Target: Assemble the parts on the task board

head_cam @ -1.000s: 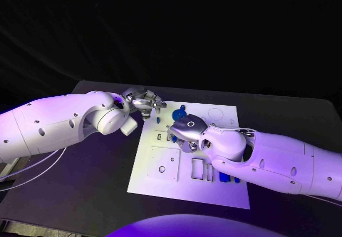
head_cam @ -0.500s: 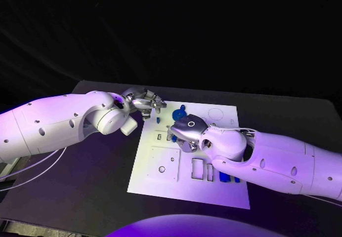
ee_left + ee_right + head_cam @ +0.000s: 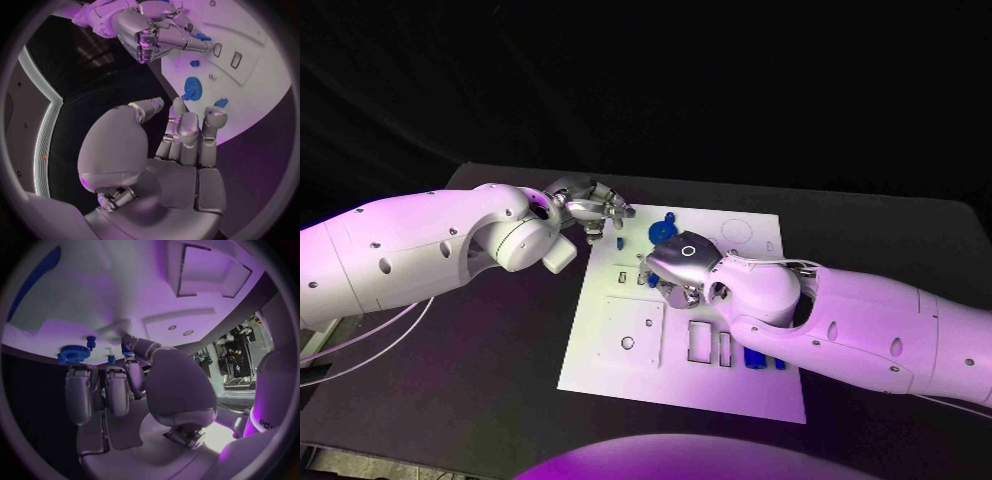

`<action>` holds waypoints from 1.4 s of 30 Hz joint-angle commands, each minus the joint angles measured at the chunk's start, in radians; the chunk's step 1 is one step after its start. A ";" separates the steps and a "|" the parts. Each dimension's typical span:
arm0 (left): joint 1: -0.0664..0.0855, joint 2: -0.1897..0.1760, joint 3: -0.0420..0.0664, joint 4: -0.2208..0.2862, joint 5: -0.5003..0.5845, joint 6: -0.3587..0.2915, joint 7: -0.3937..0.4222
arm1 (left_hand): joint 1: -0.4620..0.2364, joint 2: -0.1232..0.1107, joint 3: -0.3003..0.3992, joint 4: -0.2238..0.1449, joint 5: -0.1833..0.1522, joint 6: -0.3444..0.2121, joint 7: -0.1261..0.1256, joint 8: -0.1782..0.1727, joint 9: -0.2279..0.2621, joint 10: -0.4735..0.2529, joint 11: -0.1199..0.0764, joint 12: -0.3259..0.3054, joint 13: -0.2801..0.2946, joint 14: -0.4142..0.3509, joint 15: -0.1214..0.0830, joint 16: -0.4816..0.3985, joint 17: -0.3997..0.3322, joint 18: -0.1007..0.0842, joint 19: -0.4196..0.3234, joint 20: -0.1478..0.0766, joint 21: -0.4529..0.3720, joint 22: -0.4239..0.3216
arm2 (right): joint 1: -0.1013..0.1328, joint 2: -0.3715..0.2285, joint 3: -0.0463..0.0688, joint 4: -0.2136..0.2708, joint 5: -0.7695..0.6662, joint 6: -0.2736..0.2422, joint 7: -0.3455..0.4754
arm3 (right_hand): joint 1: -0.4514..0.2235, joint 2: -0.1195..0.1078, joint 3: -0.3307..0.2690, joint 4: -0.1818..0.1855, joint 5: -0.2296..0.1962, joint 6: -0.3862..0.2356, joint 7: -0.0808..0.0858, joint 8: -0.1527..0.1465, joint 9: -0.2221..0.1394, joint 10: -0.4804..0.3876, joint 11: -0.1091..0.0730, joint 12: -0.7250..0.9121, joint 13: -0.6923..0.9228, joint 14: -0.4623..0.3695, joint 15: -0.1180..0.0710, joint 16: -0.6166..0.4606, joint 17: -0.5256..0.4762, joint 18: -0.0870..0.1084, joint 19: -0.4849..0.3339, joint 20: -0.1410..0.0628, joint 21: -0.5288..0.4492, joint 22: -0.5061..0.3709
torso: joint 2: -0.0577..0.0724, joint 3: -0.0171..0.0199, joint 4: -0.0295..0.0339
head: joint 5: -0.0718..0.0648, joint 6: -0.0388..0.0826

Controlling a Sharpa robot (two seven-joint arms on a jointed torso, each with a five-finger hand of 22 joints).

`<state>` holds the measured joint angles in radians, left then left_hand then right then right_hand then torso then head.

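Observation:
The white task board (image 3: 625, 350) lies in the middle of the black table. A blue gear (image 3: 666, 227) (image 3: 192, 88) (image 3: 72, 354) stands near the board's far edge, with small blue parts (image 3: 194, 63) beside it. My right hand (image 3: 678, 265) (image 3: 150, 35) hovers low over the board's middle with its fingers (image 3: 112, 385) curled in. Its thumb and one finger are held together above the board, next to a small blue part (image 3: 201, 36); whether they pinch it is hidden. My left hand (image 3: 593, 212) (image 3: 181, 135) hangs at the board's far left corner, fingers apart, holding nothing.
Several blue parts (image 3: 759, 358) lie at the board's near right, by two rectangular slots (image 3: 708, 342). A raised white plate (image 3: 632, 328) with holes sits on the board's left half. Dark table (image 3: 473, 370) surrounds the board on all sides.

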<state>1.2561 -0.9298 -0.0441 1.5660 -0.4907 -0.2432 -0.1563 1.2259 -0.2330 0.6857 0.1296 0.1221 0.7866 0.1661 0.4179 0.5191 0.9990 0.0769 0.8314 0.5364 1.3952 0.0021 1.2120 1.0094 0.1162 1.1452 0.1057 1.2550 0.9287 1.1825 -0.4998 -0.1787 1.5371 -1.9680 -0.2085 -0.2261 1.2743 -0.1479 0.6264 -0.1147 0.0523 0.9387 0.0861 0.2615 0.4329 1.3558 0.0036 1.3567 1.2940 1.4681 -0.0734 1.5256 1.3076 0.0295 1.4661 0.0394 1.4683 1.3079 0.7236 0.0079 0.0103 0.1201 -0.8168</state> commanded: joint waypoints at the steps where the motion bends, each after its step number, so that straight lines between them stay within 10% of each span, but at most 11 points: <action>1: 0.000 0.002 0.001 -0.001 0.006 0.011 0.000 | 0.009 0.000 -0.006 0.000 -0.001 -0.005 0.001 -0.006 -0.001 -0.006 0.002 -0.002 -0.001 0.003 0.003 0.003 0.001 0.014 0.010 0.000 0.003 0.000 | -0.001 0.000 -0.001 0.001 -0.005 -0.001 -0.001 | 0.000 -0.011 -0.004 -0.004 -0.003 -0.007 0.001 -0.007 -0.001 -0.003 0.000 -0.001 0.001 0.079 -0.002 -0.003 0.154 -0.003 0.043 -0.001 -0.004 0.215 | 0.000 0.0002 0.0000 | 0.000 0.000; 34: 0.000 0.004 0.001 -0.011 0.006 0.012 -0.006 | 0.011 0.002 -0.007 0.000 -0.001 -0.006 0.002 -0.007 -0.004 -0.007 0.003 -0.001 -0.003 0.004 0.004 0.005 0.002 0.013 0.014 0.000 0.005 0.005 | -0.001 -0.015 -0.001 0.016 -0.005 -0.005 -0.001 | -0.007 -0.035 -0.012 -0.013 -0.003 -0.074 -0.014 -0.054 -0.017 -0.007 -0.017 -0.008 -0.004 0.078 -0.013 -0.006 0.150 -0.002 0.042 -0.011 -0.010 0.215 | 0.000 0.0000 0.0000 | 0.000 -0.005; 42: 0.000 0.003 0.001 -0.012 0.006 0.013 -0.005 | 0.011 0.002 -0.008 0.001 -0.002 -0.007 0.002 -0.007 -0.005 -0.008 0.003 -0.001 -0.003 0.004 0.004 0.005 0.002 0.012 0.018 0.000 0.008 0.011 | 0.000 -0.038 0.000 0.039 -0.003 -0.094 0.008 | -0.020 -0.051 -0.035 -0.008 -0.003 -0.164 -0.044 -0.101 -0.029 -0.006 -0.039 -0.009 -0.003 0.079 -0.028 -0.006 0.153 -0.003 0.044 -0.023 -0.010 0.216 | 0.000 -0.0001 -0.0007 | 0.000 -0.003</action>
<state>1.2561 -0.9284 -0.0439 1.5526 -0.4906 -0.2425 -0.1649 1.2259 -0.2330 0.6855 0.1298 0.1221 0.7867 0.1660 0.4144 0.5153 0.9954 0.0805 0.8314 0.5343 1.3952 0.0021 1.2120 1.0099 0.1163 1.1598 0.1055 1.2596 0.9401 1.1824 -0.5344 -0.1786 1.5701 -1.9664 -0.2443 -0.2265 1.2542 -0.1884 0.5948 -0.1225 0.0523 0.7788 0.0426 0.1626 0.4038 1.3507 -0.0306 1.3529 1.2900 1.4667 -0.0969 1.5256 1.3073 0.0297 1.4660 0.0249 1.4598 1.3073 0.7236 0.0077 0.0098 0.1210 -0.8205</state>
